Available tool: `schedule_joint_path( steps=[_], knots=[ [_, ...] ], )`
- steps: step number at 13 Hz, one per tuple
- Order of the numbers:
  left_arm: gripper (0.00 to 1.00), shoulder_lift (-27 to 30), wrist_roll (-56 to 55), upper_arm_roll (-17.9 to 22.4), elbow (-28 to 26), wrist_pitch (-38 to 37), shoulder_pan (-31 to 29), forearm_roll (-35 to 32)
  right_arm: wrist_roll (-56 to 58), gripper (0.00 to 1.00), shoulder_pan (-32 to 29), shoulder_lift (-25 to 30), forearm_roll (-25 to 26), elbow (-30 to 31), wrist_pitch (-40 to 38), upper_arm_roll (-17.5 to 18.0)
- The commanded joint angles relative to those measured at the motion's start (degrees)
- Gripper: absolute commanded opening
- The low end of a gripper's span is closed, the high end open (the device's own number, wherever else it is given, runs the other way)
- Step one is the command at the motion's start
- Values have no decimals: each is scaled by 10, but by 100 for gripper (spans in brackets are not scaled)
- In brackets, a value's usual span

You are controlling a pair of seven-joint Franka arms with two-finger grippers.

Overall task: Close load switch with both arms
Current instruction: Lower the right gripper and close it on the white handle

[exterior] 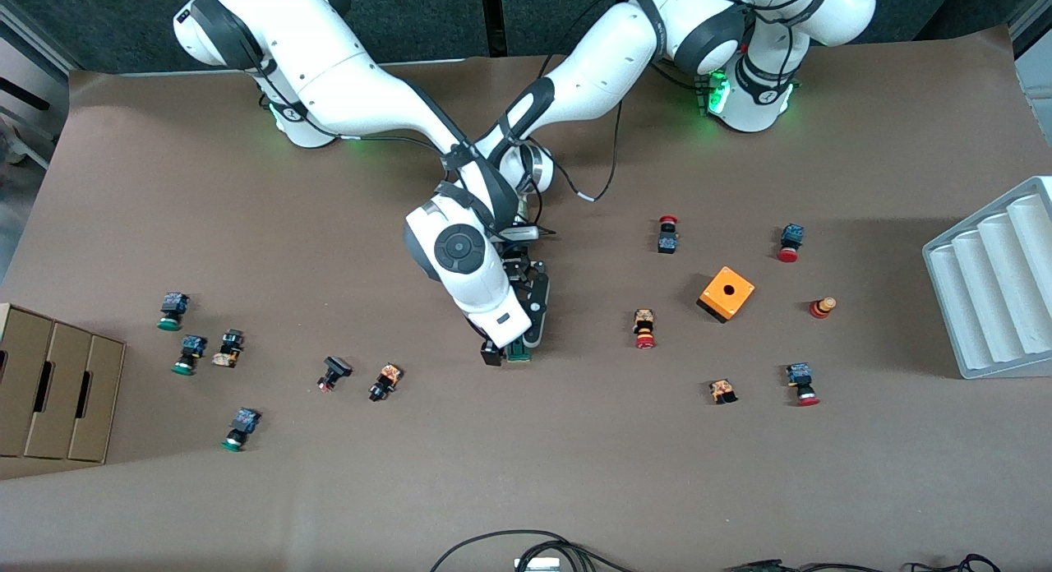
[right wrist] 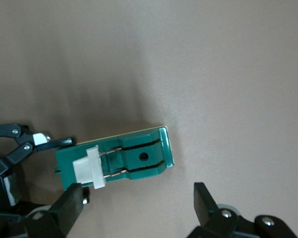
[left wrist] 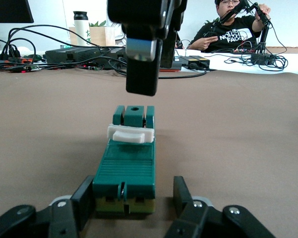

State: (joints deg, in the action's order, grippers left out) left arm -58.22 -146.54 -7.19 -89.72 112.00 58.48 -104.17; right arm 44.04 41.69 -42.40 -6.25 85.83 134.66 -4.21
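Observation:
The load switch [exterior: 519, 354] lies flat on the brown table near its middle, a narrow green block. In the left wrist view the load switch [left wrist: 129, 168] lies lengthwise between my left gripper's fingers [left wrist: 84, 198], and its white sliding piece [left wrist: 131, 134] sits toward the end away from them. My left gripper [left wrist: 133, 192] is open around it, low at the table, with one finger close against its side and the other apart. My right gripper [right wrist: 136, 198] is open and hangs just above the switch's white-piece end [right wrist: 87, 168]. In the front view the right arm's hand [exterior: 493, 354] covers most of the left gripper [exterior: 534, 317].
An orange cube [exterior: 726, 293] and several small push buttons, such as one [exterior: 644, 329] and another [exterior: 385, 382], are scattered on both sides. A cardboard box [exterior: 49, 391] stands at the right arm's end, a grey ribbed tray [exterior: 994, 284] at the left arm's end.

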Motion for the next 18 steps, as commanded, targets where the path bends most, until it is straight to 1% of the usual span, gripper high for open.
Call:
schedule_joint_path(
  steps=[1,6,8,14,18],
  knots=[
    [70,-35,-17,2,5,18,-3,7,-6,99,3,-4,3,4,17,-1],
    [70,-37,-17,2,5,18,-3,7,-13,99,12,-15,-1,7,34,-1],
    [70,-38,-17,2,5,18,-3,6,-32,99,16,-14,-1,9,31,-1],
    [70,-39,-15,2,7,18,-3,5,-34,99,20,-11,2,26,30,-1],
    [70,-51,-8,2,25,19,-3,6,-36,99,20,-10,1,29,30,-1]
  ],
)
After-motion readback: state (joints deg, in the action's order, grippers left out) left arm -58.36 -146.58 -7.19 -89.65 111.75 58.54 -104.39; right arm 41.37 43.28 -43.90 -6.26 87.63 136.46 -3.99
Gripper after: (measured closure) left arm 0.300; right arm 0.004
